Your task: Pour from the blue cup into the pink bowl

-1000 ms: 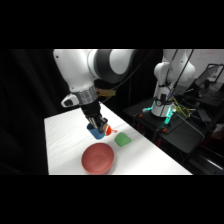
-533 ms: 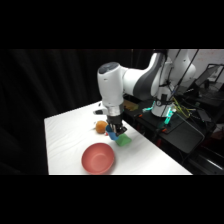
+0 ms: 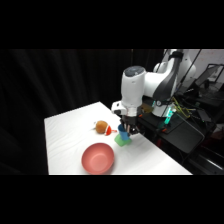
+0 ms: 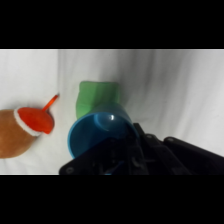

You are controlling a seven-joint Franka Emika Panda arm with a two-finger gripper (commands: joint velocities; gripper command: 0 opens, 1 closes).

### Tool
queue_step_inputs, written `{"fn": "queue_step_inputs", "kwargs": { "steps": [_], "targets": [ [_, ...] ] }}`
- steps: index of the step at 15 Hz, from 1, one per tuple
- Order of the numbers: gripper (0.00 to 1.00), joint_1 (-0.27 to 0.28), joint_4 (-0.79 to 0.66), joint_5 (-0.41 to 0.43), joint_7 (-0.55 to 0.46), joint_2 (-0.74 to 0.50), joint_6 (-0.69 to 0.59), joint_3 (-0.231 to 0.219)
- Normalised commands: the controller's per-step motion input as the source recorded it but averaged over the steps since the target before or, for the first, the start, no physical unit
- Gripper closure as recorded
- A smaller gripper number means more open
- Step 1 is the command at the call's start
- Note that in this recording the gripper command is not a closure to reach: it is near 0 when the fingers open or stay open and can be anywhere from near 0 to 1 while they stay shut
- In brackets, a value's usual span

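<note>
A white robot arm reaches down over a white table [image 3: 70,130] from the upper right. Its gripper [image 3: 125,130] hangs just above the tabletop, near the middle of the table's far side.

The gripper holds a small bright blue cup [image 4: 97,134]. The cup is round, of smooth plastic, with a pale highlight on its inner wall. In the wrist view the gripper [image 4: 131,150] shows as dark linkage rising from the bottom edge, its jaws closed on the cup's rim on the side nearest the camera. In that view the cup's open mouth faces the camera, so its long axis runs roughly along the gripper's own line. From the side the blue cup [image 3: 122,131] shows plainly below the fingers, and it is slightly tilted.

Just past the cup lies a small green block [image 4: 95,97], partly covered by it in the wrist view. In the side view the green block [image 3: 121,140] sits directly below the gripper.

A wide, shallow pink bowl [image 3: 98,158] stands upright on the table's near part, apart from the gripper, nearer the camera and to the picture's left.

An orange-brown round toy [image 3: 102,126] with a red and white end lies beyond the bowl, just left of the gripper. In the wrist view the toy [image 4: 22,132] lies at the left edge.
</note>
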Motion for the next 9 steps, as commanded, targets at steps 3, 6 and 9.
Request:
{"fn": "queue_step_inputs", "kwargs": {
  "steps": [3, 6, 9],
  "targets": [
    [0.18, 0.165, 0.19, -0.086, 0.24, 0.11, 0.13, 0.104],
    [0.18, 0.116, 0.25, -0.135, 0.15, 0.32, 0.21, 0.033],
    [0.18, 0.045, 0.25, -0.132, 0.03, 0.36, 0.25, -0.073]
  ]
}}
